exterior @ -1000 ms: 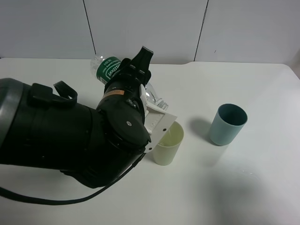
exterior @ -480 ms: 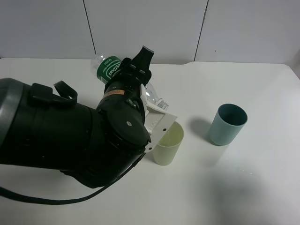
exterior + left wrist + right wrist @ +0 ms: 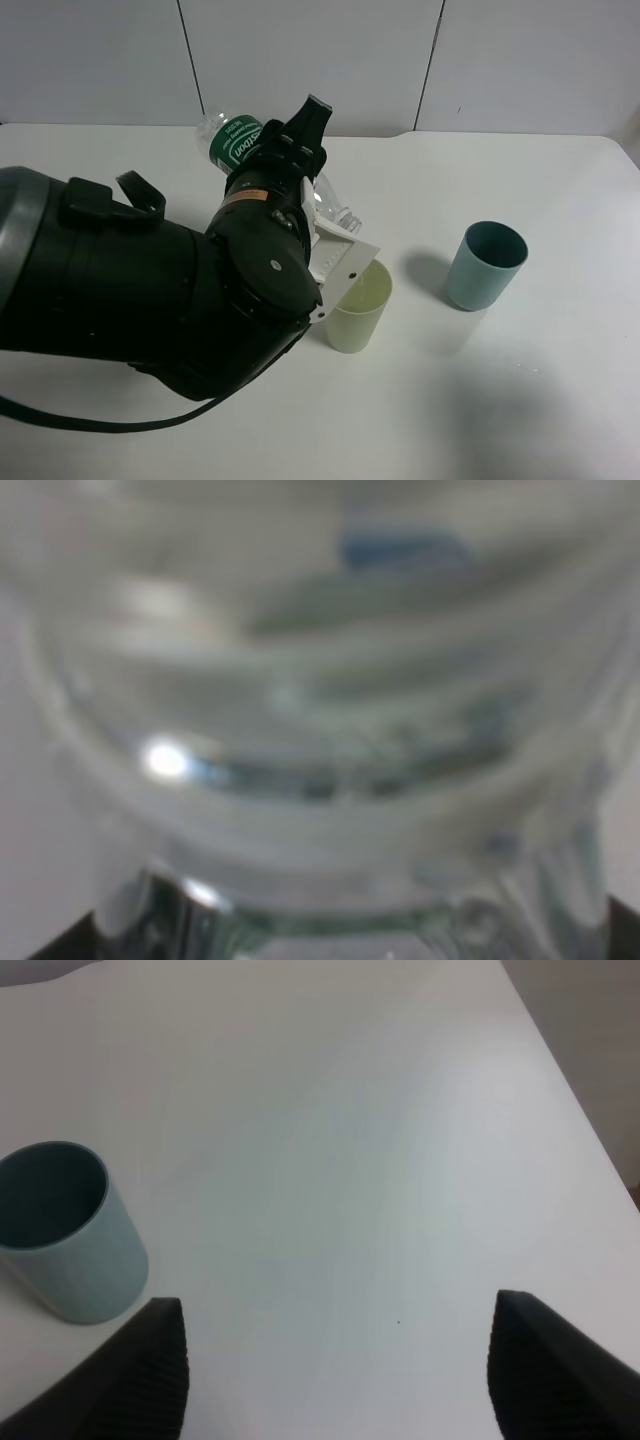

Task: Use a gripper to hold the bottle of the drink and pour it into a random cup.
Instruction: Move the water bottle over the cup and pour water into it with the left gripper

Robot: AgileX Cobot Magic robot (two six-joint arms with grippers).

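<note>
My left gripper [image 3: 292, 148] is shut on the bottle of the drink [image 3: 236, 142], a clear bottle with a green label. The bottle lies tilted, base up and to the back, with its clear ribbed neck end [image 3: 336, 208] pointing down towards the cup [image 3: 360, 306]. That pale yellow-green cup stands upright just right of the arm's white bracket [image 3: 342, 262]. The left wrist view is filled by the blurred clear bottle [image 3: 320, 720]. My right gripper [image 3: 335, 1380] is open above bare table, holding nothing, and does not show in the exterior high view.
A teal cup [image 3: 485, 264] stands upright to the right of the yellow-green one; it also shows beside the right gripper as the teal cup [image 3: 64, 1234]. The bulky black left arm [image 3: 130, 300] covers the table's left front. A white wall runs behind the white table [image 3: 540, 400].
The bottle and the left gripper have barely moved. Both cups stay put.
</note>
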